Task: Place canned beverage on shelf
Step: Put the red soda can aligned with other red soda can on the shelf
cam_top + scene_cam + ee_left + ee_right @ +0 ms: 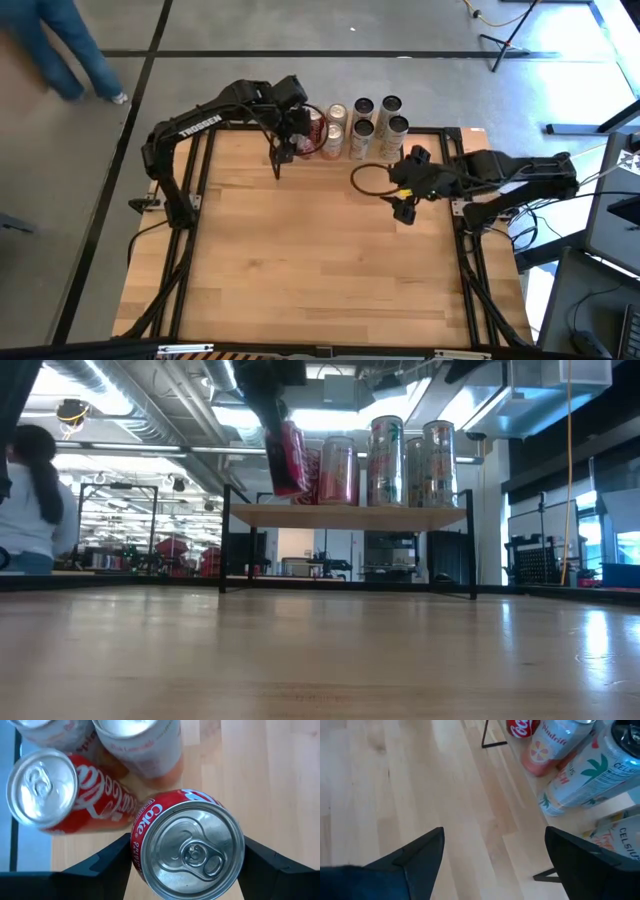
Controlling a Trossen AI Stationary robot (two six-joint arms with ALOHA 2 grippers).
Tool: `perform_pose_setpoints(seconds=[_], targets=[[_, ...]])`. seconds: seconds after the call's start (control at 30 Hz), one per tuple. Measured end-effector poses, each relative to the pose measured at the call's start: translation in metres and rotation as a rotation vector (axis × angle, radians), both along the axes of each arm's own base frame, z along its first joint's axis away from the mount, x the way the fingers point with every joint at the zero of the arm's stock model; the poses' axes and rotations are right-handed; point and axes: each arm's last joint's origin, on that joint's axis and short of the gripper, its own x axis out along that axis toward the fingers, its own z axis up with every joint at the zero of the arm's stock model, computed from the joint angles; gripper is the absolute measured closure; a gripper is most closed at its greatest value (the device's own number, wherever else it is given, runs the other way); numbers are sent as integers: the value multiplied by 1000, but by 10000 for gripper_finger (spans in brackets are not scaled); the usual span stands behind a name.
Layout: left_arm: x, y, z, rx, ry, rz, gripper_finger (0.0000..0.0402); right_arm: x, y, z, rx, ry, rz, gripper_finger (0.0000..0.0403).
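"Coke" on the red can (187, 850); "CELSIUS" on a pale can (600, 775); "TROSSEN" along the left arm (200, 125)

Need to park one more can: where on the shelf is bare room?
The shelf is crowded from its middle to its right end with standing cans. The left end is bare, under the Coke can held in the left gripper. The right gripper waits open over the table.

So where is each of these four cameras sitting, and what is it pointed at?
High view: overhead, straight down on table, both arms, shelf.
Low view: table height, facing shelf; left arm lowers the Coke can.
Left wrist view: looks down past the left gripper shut on that can.
Right wrist view: open right gripper over bare table, facing shelved cans.
Shared: every view shows cans on the shelf.
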Motion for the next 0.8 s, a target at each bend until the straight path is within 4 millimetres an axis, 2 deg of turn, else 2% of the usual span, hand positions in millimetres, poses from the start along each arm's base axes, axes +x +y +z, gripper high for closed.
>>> perform_pose_setpoints(seconds=[0.37, 0.8], targets=[[7, 13, -9, -8, -11, -1, 128, 1, -22, 0, 19, 17, -23, 70], [11, 16, -10, 14, -27, 2, 112, 2, -22, 1, 26, -1, -28, 70]])
